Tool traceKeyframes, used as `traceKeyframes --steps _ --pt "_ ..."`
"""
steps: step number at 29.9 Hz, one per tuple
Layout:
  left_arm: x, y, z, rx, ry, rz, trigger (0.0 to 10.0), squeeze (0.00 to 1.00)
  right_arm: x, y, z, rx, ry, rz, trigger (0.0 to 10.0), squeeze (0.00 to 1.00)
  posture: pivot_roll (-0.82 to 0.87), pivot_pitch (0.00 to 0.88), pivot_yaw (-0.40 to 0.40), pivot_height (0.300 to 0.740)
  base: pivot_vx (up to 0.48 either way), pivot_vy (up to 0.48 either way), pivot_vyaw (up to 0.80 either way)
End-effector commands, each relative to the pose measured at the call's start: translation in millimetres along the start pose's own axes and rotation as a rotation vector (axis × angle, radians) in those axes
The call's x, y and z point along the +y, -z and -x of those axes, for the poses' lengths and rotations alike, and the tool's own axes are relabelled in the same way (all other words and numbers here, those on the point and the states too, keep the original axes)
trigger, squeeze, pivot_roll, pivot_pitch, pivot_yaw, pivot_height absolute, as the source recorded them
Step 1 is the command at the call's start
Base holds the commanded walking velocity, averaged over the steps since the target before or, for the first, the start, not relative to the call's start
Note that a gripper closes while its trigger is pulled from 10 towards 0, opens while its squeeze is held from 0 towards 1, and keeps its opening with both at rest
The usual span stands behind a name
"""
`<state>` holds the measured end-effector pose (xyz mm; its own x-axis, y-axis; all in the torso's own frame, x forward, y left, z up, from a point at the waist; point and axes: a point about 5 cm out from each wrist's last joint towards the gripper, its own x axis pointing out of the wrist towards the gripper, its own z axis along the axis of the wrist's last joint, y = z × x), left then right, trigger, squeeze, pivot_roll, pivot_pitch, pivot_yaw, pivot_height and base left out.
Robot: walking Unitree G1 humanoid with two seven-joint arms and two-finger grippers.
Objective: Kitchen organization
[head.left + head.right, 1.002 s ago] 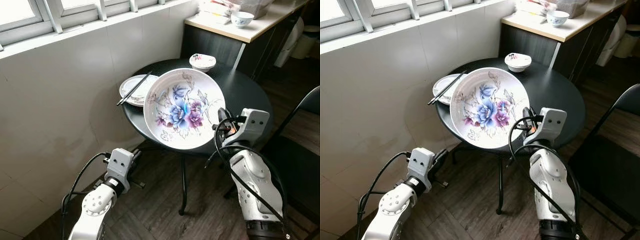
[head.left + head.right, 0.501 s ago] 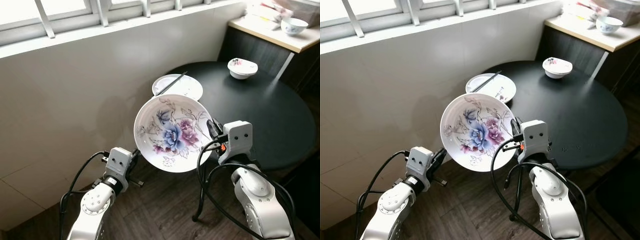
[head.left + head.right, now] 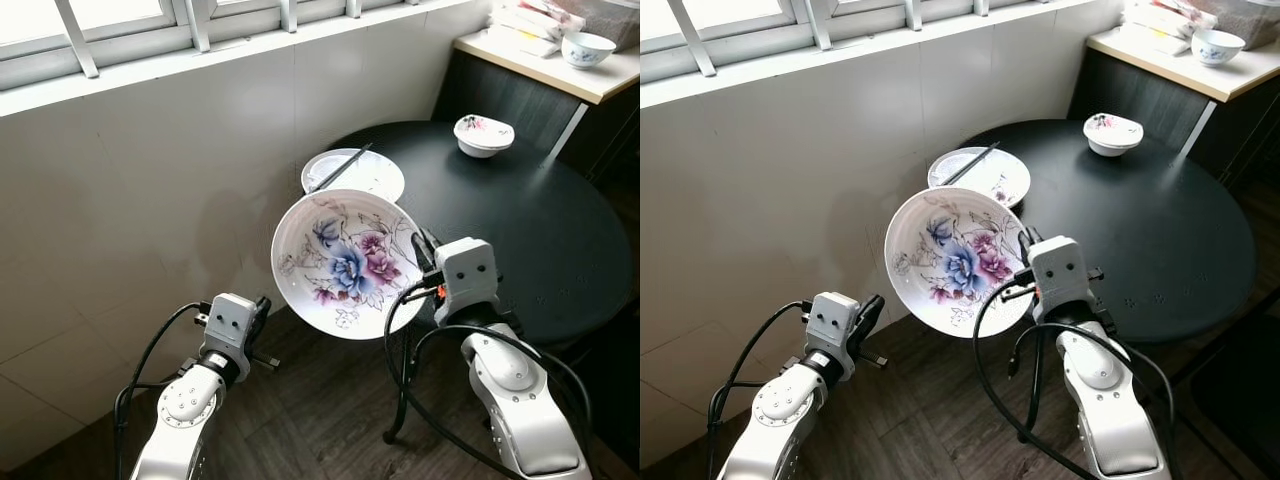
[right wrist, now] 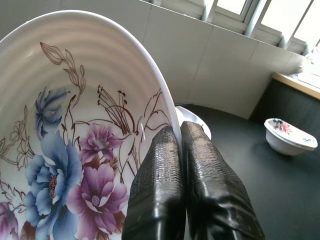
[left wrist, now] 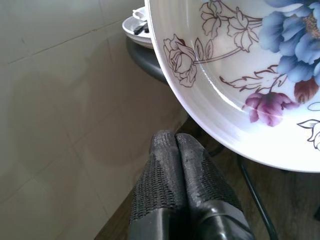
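Floral bowl point(image 3: 345, 262), one large white piece painted with blue and purple flowers, hangs in the air beside the near-left edge of the round black table point(image 3: 540, 240), tipped up so its inside faces the camera. The right gripper point(image 4: 180, 137) carries it: in the right wrist view the two black fingers point(image 4: 205, 175) are closed on the bowl's rim, one on each face of the thin edge, with almost no gap between them.

On the table stand two more dishes. One flat white plate point(image 3: 365, 176) sits at the far-left edge, nearest the tiled wall, with one pair of dark chopsticks point(image 3: 340, 168) laid slanting across it and poking past its rim. One small white bowl point(image 3: 483, 134) with a pink pattern sits at the far edge, well apart from the plate.

One blue-and-white cup point(image 3: 587, 47) stands on the pale counter point(image 3: 545, 65) beyond the table, next to a stack of flat items that cannot be made out.

The left gripper point(image 5: 175, 142) hangs low over the dark wood floor point(image 3: 320, 420), below the held bowl and not touching it. Its two fingers point(image 5: 157, 175) are pressed flat against each other, holding nothing.
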<state>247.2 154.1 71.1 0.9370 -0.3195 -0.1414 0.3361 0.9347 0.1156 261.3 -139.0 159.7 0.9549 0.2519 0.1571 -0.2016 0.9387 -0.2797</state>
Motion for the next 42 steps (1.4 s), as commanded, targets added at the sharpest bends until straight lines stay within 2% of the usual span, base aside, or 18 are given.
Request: traceKeyframes --steps 1,14,21,34,37,39,42 --pt "-0.4 -0.1 -0.6 -0.002 -0.005 -0.011 10.0 0.0 -2.4 -4.7 -0.1 -0.031 0.006 0.021 0.0 0.0 0.13 0.0 -0.048 0.74 0.0 0.0 0.8" --pt "-0.7 0.7 -0.4 -0.001 -0.024 -0.016 10.0 0.0 1.2 0.2 -0.8 -0.02 -0.013 0.03 0.0 0.0 0.13 0.0 -0.048 0.74 0.0 0.0 0.8" --pt "-1.8 0.5 -0.8 -0.001 -0.017 -0.021 10.0 0.0 2.9 1.9 -1.2 -0.017 -0.018 0.029 0.0 0.0 0.13 0.0 -0.048 0.74 0.0 0.474 0.8" --pt "-1.4 -1.6 -1.8 -0.012 -0.017 -0.026 10.0 0.0 3.4 4.1 -3.0 -0.013 -0.022 0.021 0.0 0.0 0.13 0.0 -0.046 0.74 0.0 0.0 0.8" --pt "-1.2 -1.7 -1.8 -0.012 -0.017 -0.027 10.0 0.0 3.6 8.1 -2.0 0.007 -0.028 0.024 0.0 0.0 0.13 0.0 -0.046 0.74 0.0 0.0 0.8" --pt "-0.8 -1.6 -2.1 -0.01 -0.017 -0.03 10.0 0.0 1.9 24.4 1.8 0.095 -0.025 0.03 0.0 0.0 0.13 0.0 -0.046 0.74 0.0 0.0 0.8" --pt "-0.5 -1.8 -2.3 -0.009 -0.017 -0.031 10.0 0.0 -1.6 34.4 3.8 0.144 -0.002 0.02 0.0 0.0 0.13 0.0 -0.045 0.74 0.0 0.0 0.8"
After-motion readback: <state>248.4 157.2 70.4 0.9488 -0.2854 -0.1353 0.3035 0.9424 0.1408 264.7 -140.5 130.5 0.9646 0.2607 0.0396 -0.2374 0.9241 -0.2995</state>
